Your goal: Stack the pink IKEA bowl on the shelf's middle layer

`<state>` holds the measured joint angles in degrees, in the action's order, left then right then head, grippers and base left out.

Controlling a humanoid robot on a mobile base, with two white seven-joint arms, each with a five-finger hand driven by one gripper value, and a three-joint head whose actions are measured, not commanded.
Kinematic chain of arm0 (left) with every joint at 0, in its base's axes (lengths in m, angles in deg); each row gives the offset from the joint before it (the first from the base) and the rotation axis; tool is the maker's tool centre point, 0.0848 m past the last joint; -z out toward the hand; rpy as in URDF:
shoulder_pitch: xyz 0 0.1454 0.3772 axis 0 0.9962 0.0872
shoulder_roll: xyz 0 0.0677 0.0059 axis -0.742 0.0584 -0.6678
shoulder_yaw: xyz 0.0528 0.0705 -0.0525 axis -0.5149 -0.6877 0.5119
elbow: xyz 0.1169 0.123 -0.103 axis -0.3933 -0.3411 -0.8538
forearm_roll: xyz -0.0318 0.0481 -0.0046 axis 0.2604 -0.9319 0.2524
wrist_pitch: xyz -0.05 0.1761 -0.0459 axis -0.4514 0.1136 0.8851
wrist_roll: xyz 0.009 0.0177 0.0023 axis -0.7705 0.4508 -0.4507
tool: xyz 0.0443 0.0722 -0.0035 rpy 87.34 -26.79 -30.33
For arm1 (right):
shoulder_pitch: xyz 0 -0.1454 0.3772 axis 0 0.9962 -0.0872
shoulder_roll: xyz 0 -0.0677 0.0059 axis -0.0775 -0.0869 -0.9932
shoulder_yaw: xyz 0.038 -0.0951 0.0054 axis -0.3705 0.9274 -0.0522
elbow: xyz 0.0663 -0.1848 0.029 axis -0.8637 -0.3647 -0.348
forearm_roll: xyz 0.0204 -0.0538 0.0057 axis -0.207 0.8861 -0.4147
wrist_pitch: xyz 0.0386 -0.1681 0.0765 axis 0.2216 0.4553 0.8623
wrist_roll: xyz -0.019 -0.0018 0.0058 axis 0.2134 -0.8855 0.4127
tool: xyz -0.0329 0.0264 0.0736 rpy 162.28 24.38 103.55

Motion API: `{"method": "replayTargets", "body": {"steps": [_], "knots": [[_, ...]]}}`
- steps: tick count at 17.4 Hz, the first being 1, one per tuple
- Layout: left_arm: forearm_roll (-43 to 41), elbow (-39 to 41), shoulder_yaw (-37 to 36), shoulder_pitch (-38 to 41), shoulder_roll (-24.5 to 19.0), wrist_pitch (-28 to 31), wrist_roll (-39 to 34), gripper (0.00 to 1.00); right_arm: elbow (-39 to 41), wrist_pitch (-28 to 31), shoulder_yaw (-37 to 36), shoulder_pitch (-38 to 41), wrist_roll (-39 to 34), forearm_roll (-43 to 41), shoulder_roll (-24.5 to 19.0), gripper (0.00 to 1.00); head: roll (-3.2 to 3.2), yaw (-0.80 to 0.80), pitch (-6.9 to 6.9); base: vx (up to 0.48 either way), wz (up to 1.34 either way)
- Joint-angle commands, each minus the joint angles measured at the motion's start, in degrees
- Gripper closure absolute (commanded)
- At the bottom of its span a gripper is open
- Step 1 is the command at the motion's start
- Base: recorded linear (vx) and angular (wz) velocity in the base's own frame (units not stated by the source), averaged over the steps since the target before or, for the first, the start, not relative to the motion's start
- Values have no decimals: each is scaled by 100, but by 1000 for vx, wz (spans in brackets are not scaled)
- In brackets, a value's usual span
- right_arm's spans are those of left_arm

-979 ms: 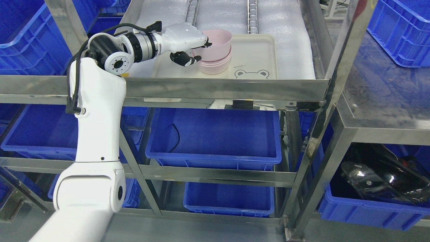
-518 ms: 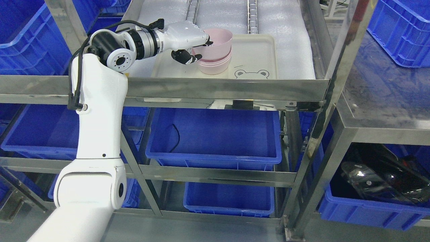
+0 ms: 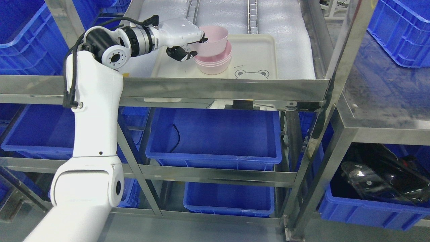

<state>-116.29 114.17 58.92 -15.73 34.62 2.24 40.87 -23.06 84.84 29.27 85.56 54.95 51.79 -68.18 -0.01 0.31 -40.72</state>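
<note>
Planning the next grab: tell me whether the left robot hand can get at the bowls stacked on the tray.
Probably not yet: the left robot hand is shut on the top pink bowl, which sits over the stacked bowls on the tray.

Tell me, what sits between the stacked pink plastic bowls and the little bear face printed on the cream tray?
Nothing: in the head view that stretch of the cream tray between the stacked pink plastic bowls and the bear face is bare.
</note>
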Motion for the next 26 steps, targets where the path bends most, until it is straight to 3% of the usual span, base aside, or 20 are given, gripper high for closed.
{"method": "replayTargets", "body": {"steps": [1, 4, 5, 7, 8, 10, 13, 17, 20, 22, 26], "knots": [[-5, -73, 20, 26, 10, 2, -106, 73, 100, 2, 0, 123, 3, 0, 100, 0, 0, 0, 0, 0, 0], [-13, -99, 20, 26, -33, 2, -133, 70, 100, 2, 0, 123, 3, 0, 100, 0, 0, 0, 0, 0, 0], [-13, -91, 55, 9, -42, 2, -133, 59, 100, 2, 0, 123, 3, 0, 100, 0, 0, 0, 0, 0, 0], [82, 40, 256, -27, -16, 2, -133, 24, 100, 2, 0, 123, 3, 0, 100, 0, 0, 0, 0, 0, 0], [501, 311, 657, -27, 80, 2, -29, 15, 100, 2, 0, 123, 3, 0, 100, 0, 0, 0, 0, 0, 0], [2052, 375, 793, -27, 273, 2, 469, 13, 100, 2, 0, 123, 3, 0, 100, 0, 0, 0, 0, 0, 0], [3814, 699, 741, 69, 420, 765, 736, 12, 100, 2, 0, 123, 3, 0, 100, 0, 0, 0, 0, 0, 0], [5599, 1417, -705, 1129, 420, 968, 283, 9, 100, 2, 0, 123, 3, 0, 100, 0, 0, 0, 1, 0, 0], [5752, 1842, -1744, 2114, 420, 742, -177, 8, 100, 2, 0, 123, 3, 0, 100, 0, 0, 0, 1, 0, 0], [5744, 1896, -2280, 3001, 420, 6, -177, 8, 100, 2, 0, 123, 3, 0, 100, 0, 0, 0, 1, 0, 0], [5744, 1870, -2389, 4594, 420, 2, -116, 8, 100, 2, 0, 123, 3, 0, 100, 0, 0, 0, 0, 0, 0]]}}
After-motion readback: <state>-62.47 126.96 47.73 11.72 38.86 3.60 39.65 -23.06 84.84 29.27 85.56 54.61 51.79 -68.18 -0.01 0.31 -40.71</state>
